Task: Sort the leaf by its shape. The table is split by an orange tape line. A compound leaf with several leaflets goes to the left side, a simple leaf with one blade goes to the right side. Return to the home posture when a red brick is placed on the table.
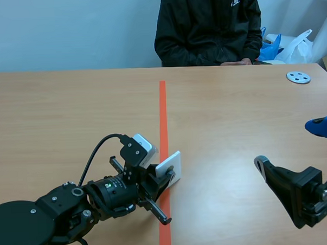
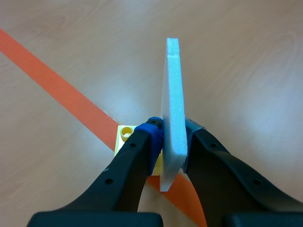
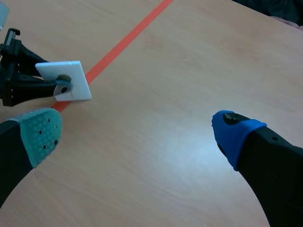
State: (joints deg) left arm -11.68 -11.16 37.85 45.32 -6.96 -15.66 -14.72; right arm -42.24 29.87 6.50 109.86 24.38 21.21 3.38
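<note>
The left claw (image 2: 173,135) is clamped on the white card (image 2: 174,94), held upright and edge-on right over the tape line (image 2: 57,87), so either side lies just beside it, while the right claw (image 3: 137,130) gapes open, well apart.
</note>
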